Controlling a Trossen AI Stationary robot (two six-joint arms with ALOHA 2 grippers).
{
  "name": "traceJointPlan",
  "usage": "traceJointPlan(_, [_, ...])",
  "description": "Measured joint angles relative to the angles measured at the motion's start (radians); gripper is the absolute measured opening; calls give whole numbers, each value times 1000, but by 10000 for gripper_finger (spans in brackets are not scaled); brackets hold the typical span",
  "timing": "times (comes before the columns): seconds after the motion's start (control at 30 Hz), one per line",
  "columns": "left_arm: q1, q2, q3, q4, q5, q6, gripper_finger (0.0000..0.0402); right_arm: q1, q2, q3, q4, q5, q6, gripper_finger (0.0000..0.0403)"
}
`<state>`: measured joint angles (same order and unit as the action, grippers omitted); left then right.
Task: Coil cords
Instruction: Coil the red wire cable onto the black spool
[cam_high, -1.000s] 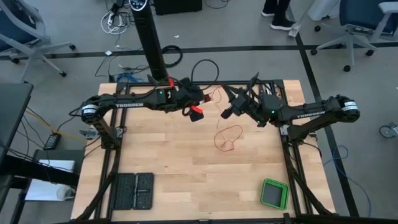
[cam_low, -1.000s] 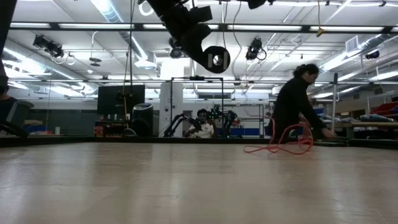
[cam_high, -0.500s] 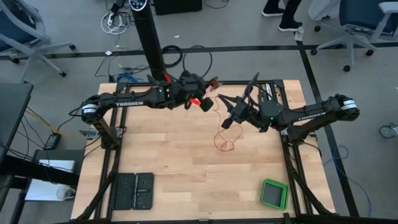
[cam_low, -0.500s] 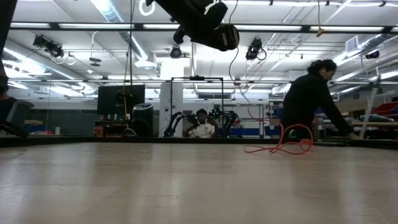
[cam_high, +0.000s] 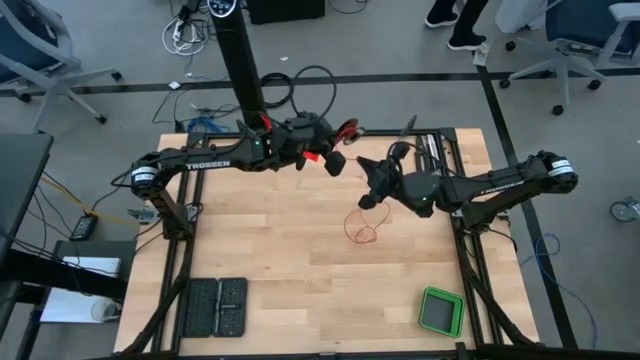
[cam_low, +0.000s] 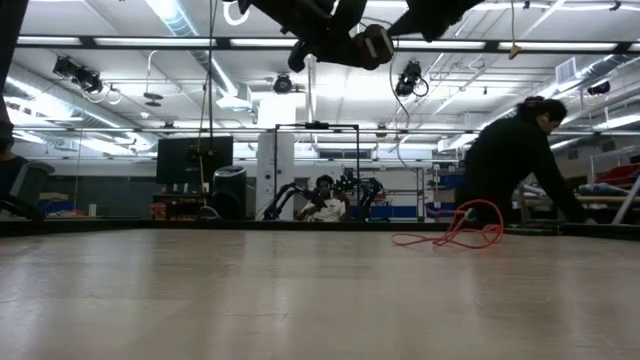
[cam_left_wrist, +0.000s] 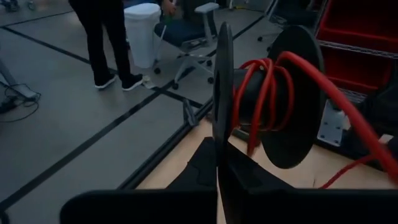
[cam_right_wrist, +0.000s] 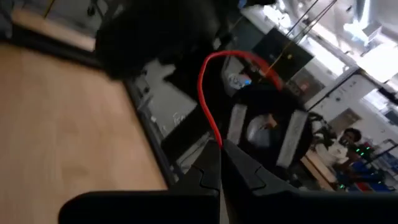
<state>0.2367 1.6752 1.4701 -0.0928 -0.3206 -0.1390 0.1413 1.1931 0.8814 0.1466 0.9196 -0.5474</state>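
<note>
While both arms reach over the far half of the wooden table (cam_high: 270, 260) in the high view, the left gripper (cam_high: 334, 161) sits near the table's far edge holding a small black spool (cam_high: 345, 131), and the right gripper (cam_high: 369, 197) hovers just beside it toward the table's middle; the red-orange cord (cam_high: 362, 222) lies in loose loops on the table below the right gripper, with a strand rising from them. In the low view, the cord (cam_low: 455, 230) rests in a heap on the tabletop, a person (cam_low: 520, 155) bends over beyond the table. In the left wrist view, the fingers are clamped on the spool (cam_left_wrist: 267, 93), which carries several cord (cam_left_wrist: 264, 93) turns. In the right wrist view, the fingers pinch the cord (cam_right_wrist: 208, 87) tight.
</note>
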Motion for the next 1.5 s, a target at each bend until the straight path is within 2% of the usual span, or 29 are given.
traceJointPlan(0.2, [0, -1, 0, 79, 86, -25, 3, -5, 0, 0, -82, -15, 63, 0])
traceJointPlan(0.33, [0, -10, 0, 83, 134, -27, 3, -6, 0, 0, -174, 117, 119, 0])
traceJointPlan(0.5, [2, -31, 0, 60, 134, -20, 3, -19, 0, 0, -406, 262, 301, 0])
traceJointPlan(0.67, [4, -45, 0, -40, 136, 50, 3, -66, -1, 0, -644, 268, 526, 0])
traceJointPlan(0.83, [4, -45, -1, -199, 135, 188, 3, -121, -3, 1, -719, 279, 590, 0])
traceJointPlan(0.93, [3, -45, -1, -286, 121, 231, 3, -142, -4, 2, -703, 258, 583, 0])
traceJointPlan(1.07, [3, -45, 0, -361, 104, 259, 3, -147, -4, 1, -600, 258, 488, 0])
traceJointPlan(1.3, [4, -48, 0, -417, 31, 268, 3, -137, -4, 0, -220, 243, 140, 0])
traceJointPlan(1.4, [4, -48, 0, -421, 30, 268, 3, -138, -5, 0, -72, 189, 25, 0])
traceJointPlan(1.5, [3, -48, 0, -420, 30, 268, 3, -138, -5, 0, 25, 55, -25, 0])
